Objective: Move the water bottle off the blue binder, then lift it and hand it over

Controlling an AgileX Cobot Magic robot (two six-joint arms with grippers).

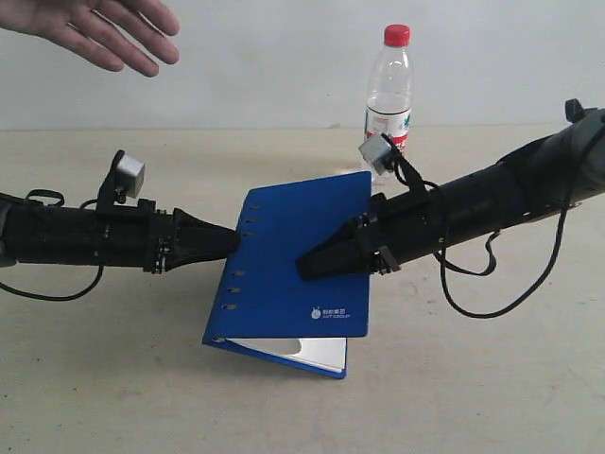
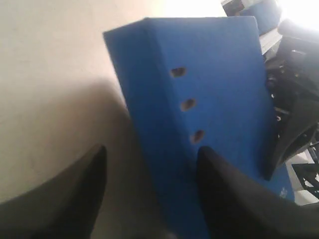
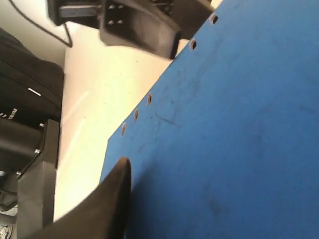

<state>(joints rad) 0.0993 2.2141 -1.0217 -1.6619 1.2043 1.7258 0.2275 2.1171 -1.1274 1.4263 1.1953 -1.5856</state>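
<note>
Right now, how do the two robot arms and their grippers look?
The left arm and right arm wear black covers. The left gripper and right gripper end in tapered black fingers. A small grey box sits above each wrist; thin black cables hang in loops.

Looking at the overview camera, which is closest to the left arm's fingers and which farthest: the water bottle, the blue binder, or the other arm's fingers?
1. The blue binder: its holed spine edge sits right at the left gripper.
2. The right gripper: over the binder's cover, opposite the left one.
3. The water bottle: upright, beyond the binder's far edge.
</note>
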